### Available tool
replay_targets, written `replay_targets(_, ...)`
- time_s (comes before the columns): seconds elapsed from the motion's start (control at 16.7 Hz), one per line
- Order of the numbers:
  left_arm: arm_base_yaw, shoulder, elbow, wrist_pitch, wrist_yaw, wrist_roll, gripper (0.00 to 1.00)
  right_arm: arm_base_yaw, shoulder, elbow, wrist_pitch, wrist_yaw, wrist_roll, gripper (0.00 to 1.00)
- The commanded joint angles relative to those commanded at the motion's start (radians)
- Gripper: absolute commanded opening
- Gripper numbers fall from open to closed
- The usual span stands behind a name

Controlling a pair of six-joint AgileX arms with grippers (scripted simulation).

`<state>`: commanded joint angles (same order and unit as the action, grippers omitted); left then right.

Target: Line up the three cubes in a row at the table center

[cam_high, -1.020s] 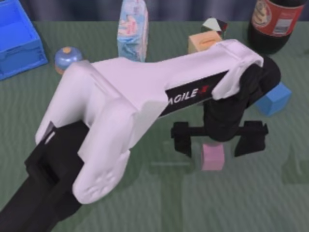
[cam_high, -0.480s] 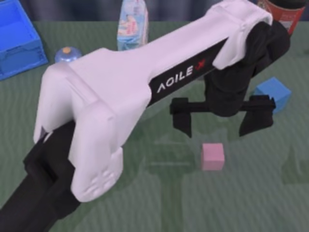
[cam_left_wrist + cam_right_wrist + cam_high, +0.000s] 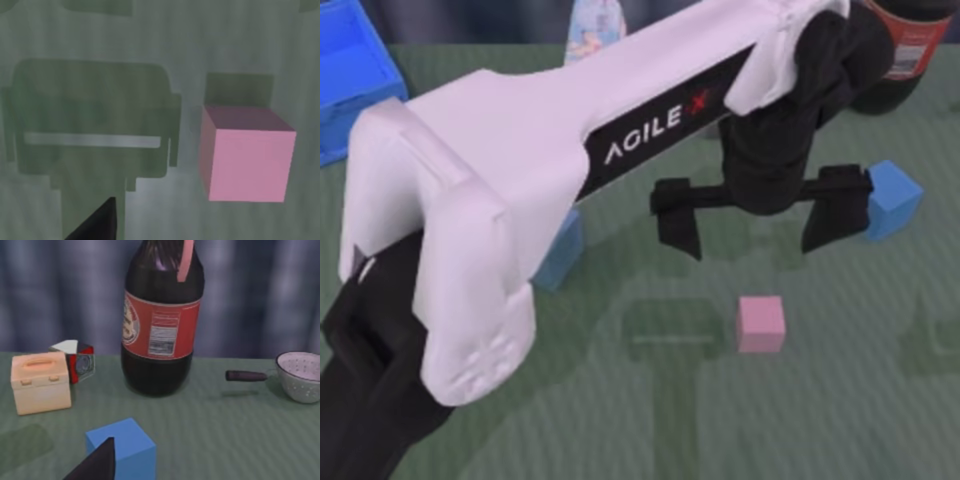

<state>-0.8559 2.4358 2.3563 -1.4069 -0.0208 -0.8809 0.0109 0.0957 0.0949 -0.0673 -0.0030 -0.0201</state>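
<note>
Nearest the camera's foot of the table (image 3: 820, 420) sits the pink cube (image 3: 760, 323), alone on the green cloth near the middle, nothing touching it; the left wrist view looks straight down on it with the gripper's shadow beside it. Just beyond, the left gripper (image 3: 760, 220) hangs above the cloth with its fingers spread wide and empty; my read is that pink is placed and the next cube is wanted. The bright blue cube (image 3: 891, 197) lies off to the right, close by the gripper's right-hand finger; the pale cube (image 3: 560, 255) peeps out from under the left arm's white link, left of centre. To do this well: clear that blue cube before descending, square the fingers to its faces, come straight down, and set it close beside pink on one line; a skewed approach would likely shove it. Farther back stands the bottle (image 3: 895, 50). The right gripper (image 3: 95, 465) shows only a dark fingertip; I cannot tell its state.
</note>
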Motion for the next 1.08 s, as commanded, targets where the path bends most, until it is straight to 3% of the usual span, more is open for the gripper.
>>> replay_targets(0.24, 0.119, -0.266, -0.254, 0.152, -0.007, 0.043, 1.0, 0.017, 0.254, 0.25, -0.158, 0.001, -0.047, 1.0)
replay_targets(0.54, 0.327, -0.801, -0.75, 0.43, -0.011, 0.159, 1.0, 0.045, 0.781, 0.723, -0.443, 0.006, -0.131, 1.0)
replay_targets(1.08, 0.687, -1.83, -1.775, 0.997, -0.001, 0.539, 1.0, 0.105, 1.767, 1.556, -0.987, 0.01, -0.289, 1.0)
